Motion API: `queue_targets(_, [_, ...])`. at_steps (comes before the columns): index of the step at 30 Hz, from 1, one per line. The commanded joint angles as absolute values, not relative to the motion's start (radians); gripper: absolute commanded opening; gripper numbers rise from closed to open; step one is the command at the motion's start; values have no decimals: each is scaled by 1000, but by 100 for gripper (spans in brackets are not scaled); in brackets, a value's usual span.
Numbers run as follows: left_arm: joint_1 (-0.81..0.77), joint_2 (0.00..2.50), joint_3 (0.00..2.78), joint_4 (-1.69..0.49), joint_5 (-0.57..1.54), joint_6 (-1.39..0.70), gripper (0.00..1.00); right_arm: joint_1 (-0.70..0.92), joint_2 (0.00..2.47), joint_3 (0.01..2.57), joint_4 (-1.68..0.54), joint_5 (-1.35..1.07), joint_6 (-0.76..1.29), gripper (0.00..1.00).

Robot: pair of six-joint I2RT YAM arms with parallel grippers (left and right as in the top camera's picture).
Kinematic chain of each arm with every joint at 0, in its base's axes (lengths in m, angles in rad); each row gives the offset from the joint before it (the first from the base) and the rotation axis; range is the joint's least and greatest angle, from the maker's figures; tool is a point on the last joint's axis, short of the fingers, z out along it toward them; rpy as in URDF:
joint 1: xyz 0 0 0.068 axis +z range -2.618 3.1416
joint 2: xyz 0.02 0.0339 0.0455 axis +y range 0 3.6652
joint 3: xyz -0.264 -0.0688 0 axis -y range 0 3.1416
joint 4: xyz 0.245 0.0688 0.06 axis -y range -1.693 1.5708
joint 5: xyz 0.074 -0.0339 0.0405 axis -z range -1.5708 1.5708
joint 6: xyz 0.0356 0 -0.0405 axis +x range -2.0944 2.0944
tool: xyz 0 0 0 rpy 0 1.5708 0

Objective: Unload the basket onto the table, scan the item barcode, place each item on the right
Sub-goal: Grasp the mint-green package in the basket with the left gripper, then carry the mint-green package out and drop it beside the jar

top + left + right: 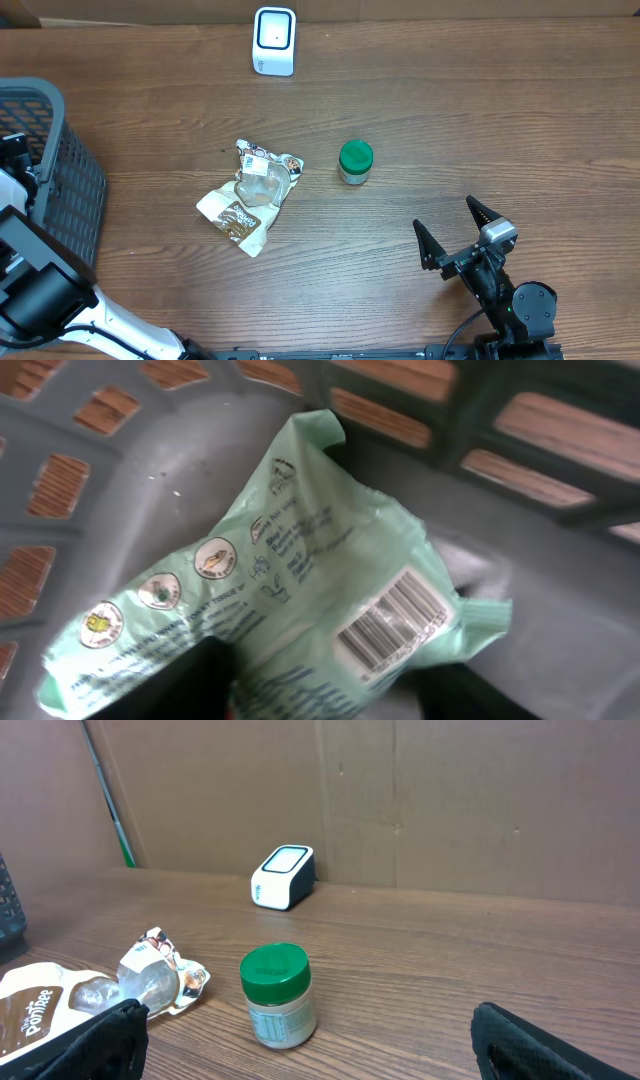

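In the left wrist view a pale green pouch (pixel 300 560) lies inside the grey basket (pixel 120 490), with its barcode (pixel 393 618) facing the camera. My left gripper (pixel 325 698) straddles the pouch's near end, one dark finger (pixel 190 685) at each side. Its jaws stand apart, with a sliver of grey showing beside the right finger. The white scanner (pixel 274 40) stands at the table's far edge. My right gripper (pixel 445 216) hovers open and empty at the front right, pointed towards the scanner (pixel 283 876).
A green-lidded jar (pixel 355 161) stands mid-table, directly ahead of the right gripper (pixel 308 1012). A crumpled brown and clear snack bag (pixel 250 195) lies left of the jar. The grey basket (pixel 60 180) fills the left edge, and a cardboard wall rises behind the scanner.
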State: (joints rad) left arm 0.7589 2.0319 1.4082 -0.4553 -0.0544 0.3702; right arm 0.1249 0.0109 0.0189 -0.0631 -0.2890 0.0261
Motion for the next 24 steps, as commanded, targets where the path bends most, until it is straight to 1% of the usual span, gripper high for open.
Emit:
queue_targets(1, [752, 2135, 1389, -492, -27, 374, 44, 121, 7, 9, -57, -293, 25, 100])
queue_targets(3, [752, 2145, 1389, -501, -27, 374, 29, 121, 7, 9, -57, -293, 25, 100])
queue_targets(5, [752, 2145, 1389, -505, -28, 374, 16, 121, 7, 9, -57, -293, 25, 100])
queue_targets(8, [752, 2139, 1391, -510, -41, 369, 6, 121, 7, 9, -57, -293, 25, 100])
queue_targets(9, [752, 2134, 1391, -515, -45, 364, 4, 121, 7, 9, -57, -293, 25, 100])
queue_targets(16, [752, 2028, 1414, -550, -62, 205, 4, 121, 7, 9, -57, -293, 25, 100])
queue_targets(19, [752, 1928, 1416, -551, -63, 143, 4, 121, 7, 9, -57, -293, 25, 100])
queue_targets(20, [752, 1847, 1417, -550, -63, 93, 4, 121, 7, 9, -57, -293, 25, 100])
queue_targets(24, [752, 1681, 1417, -547, -63, -22, 4, 121, 7, 9, -57, -293, 25, 100])
